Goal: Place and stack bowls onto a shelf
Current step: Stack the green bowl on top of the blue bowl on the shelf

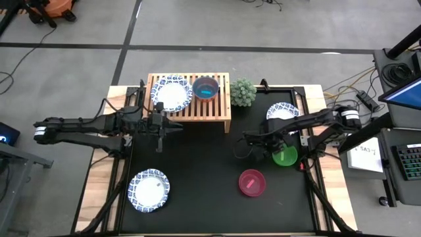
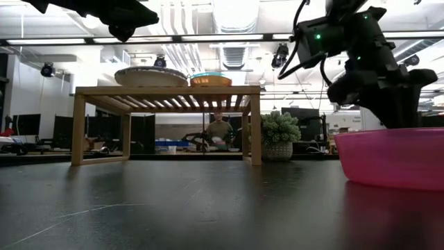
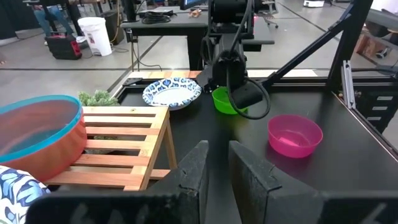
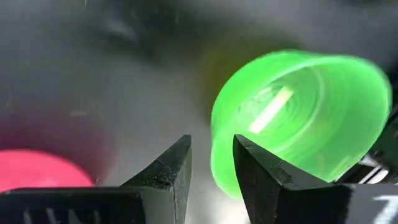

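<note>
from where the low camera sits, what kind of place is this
Probably a robotics lab or workshop: ceiling strip lights over a large open room, a person seated at a desk behind the wooden shelf, and a keyboard beside the table.

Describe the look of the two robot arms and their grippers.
Both arms are dark, jointed and slim, with black cables looped along them and white bands near their elbows. The left gripper and the right gripper each have two black, wedge-shaped fingers. A green light glows on the right arm.

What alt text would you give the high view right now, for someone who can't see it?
Overhead: the right end effector sits over a green bowl, a patterned bowl behind it and a magenta bowl nearer the front. The shelf holds a patterned bowl and a blue-in-red stack; the left end effector is beside it.
</note>
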Robot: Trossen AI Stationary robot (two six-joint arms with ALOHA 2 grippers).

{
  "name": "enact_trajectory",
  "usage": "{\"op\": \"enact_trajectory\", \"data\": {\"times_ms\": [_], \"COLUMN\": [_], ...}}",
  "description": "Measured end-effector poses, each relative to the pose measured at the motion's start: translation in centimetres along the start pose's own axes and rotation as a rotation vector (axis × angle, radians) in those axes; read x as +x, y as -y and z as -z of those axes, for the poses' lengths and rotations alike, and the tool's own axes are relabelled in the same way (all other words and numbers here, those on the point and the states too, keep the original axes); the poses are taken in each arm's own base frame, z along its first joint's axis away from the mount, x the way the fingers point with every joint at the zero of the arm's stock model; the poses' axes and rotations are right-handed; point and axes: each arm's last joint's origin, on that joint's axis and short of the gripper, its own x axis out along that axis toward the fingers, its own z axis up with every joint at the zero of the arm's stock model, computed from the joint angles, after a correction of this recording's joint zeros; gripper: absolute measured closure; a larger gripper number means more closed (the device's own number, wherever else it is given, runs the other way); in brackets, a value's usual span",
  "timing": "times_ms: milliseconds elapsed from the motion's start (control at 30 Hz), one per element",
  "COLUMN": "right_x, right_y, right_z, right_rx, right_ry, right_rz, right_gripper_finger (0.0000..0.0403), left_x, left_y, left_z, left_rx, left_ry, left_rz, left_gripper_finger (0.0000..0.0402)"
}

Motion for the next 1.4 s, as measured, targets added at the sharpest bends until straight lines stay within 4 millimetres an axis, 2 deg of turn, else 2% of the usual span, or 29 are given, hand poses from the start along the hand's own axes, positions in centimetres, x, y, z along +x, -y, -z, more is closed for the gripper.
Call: {"op": "enact_trajectory", "data": {"times_ms": [167,333,500,700,800,967,1100,1267,1400], "right_x": [0.7,2.6,4.0,3.9,2.9,-0.5,-5.1,-12.1,-16.8], "right_y": [0.1,0.0,-0.5,-0.5,-0.5,-0.9,-1.3,-1.5,-1.2], "right_z": [-0.3,-0.8,-1.2,-1.0,-0.7,0.6,2.1,3.5,3.9], "right_rx": [0.005,0.004,-0.007,-0.039,-0.051,-0.104,-0.188,-0.276,-0.358], "right_ry": [0.047,0.070,0.075,0.026,0.008,-0.009,0.071,0.353,0.625], "right_rz": [0.052,0.059,0.030,0.006,-0.043,-0.152,-0.296,-0.481,-0.550], "right_gripper_finger": [0.0294,0.0296,0.0318,0.0386,0.0392,0.0394,0.0394,0.0394,0.0394], "left_x": [0.0,0.0,0.1,0.1,0.1,0.1,-0.1,-0.8,-1.6], "left_y": [0.0,0.0,0.0,0.0,0.0,0.0,0.0,0.0,-0.1], "left_z": [0.0,0.0,0.0,0.0,-0.1,-0.1,-0.1,-0.6,-0.9], "left_rx": [0.000,0.001,-0.026,-0.024,-0.018,-0.018,-0.018,-0.018,-0.019], "left_ry": [0.000,0.001,0.003,0.003,0.009,0.008,0.012,0.054,0.084], "left_rz": [0.000,0.000,0.000,0.000,0.000,0.000,0.000,-0.002,-0.003], "left_gripper_finger": [0.0359,0.0359,0.0359,0.0359,0.0359,0.0359,0.0359,0.0359,0.0359]}}
